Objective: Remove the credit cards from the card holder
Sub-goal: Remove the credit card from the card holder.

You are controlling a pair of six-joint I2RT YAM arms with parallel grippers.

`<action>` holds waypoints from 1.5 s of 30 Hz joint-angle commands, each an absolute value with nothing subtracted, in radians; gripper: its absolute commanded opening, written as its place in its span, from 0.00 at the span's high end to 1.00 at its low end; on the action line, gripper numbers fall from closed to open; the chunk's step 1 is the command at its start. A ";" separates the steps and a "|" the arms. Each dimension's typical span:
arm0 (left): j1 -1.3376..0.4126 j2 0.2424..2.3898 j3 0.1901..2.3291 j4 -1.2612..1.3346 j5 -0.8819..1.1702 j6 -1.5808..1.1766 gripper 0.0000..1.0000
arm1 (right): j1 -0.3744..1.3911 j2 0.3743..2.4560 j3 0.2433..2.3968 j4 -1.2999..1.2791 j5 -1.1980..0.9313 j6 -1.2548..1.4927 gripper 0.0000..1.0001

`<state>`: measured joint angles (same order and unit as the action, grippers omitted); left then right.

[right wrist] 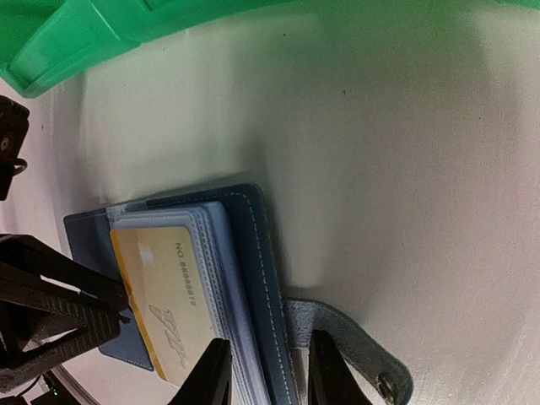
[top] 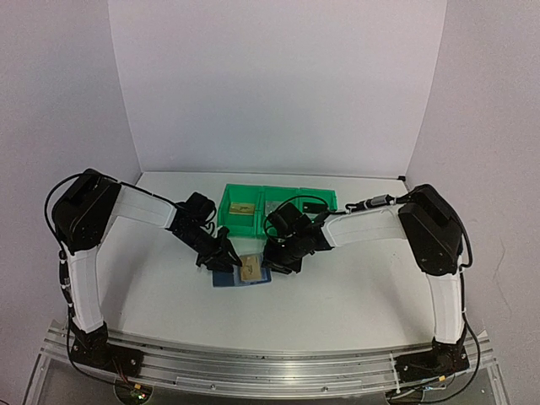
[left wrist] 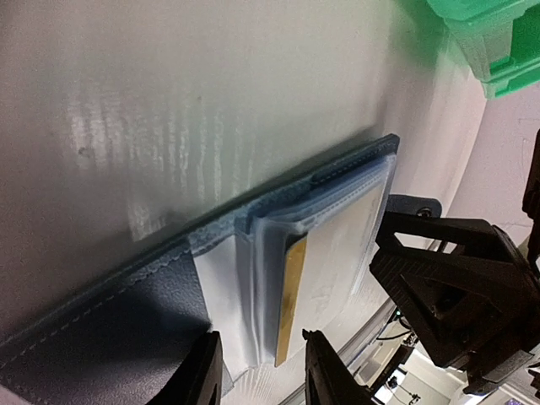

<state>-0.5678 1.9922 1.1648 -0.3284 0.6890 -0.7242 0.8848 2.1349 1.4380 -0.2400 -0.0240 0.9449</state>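
1. Card holder (right wrist: 257, 253): lies open on the worktop (top: 337, 287), green bins (top: 245, 196) just behind it, sleeves up for access.
2. Gold credit card (right wrist: 164, 304): seated in the holder's top sleeve.
3. Left tool (left wrist: 261, 375): half-closed astride the card's edge at the holder's left; cannot tell whether it grips.
4. Right tool (right wrist: 263, 375): half-closed astride the holder's right cover, likely to steady it; grip likewise unclear.

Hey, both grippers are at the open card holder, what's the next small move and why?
Probably close the left gripper on the gold card: its edge shows between the jaws, at the open side of the card holder, while the right gripper straddles the opposite edge, seemingly ready to steady it.
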 commanded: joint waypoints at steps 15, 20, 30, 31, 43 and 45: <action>-0.566 2.063 1.120 -0.043 0.836 -0.670 0.80 | 0.887 2.152 1.346 -0.110 -0.110 1.057 0.77; -0.565 2.026 1.102 0.005 0.867 -0.673 0.85 | 0.886 2.147 1.325 -0.090 -0.124 1.070 0.77; -0.564 1.996 1.075 0.071 0.924 -0.694 1.00 | 0.886 2.149 1.313 -0.066 -0.138 1.084 0.78; -0.563 1.993 1.079 0.069 0.933 -0.694 1.00 | 0.887 2.148 1.315 -0.066 -0.139 1.081 0.78; -0.535 1.989 1.107 -0.062 0.924 -0.620 1.00 | 0.887 2.090 1.343 -0.068 -0.143 0.908 0.70; -0.534 1.990 1.108 -0.076 0.915 -0.590 1.00 | 0.886 2.105 1.366 -0.071 -0.149 0.882 0.70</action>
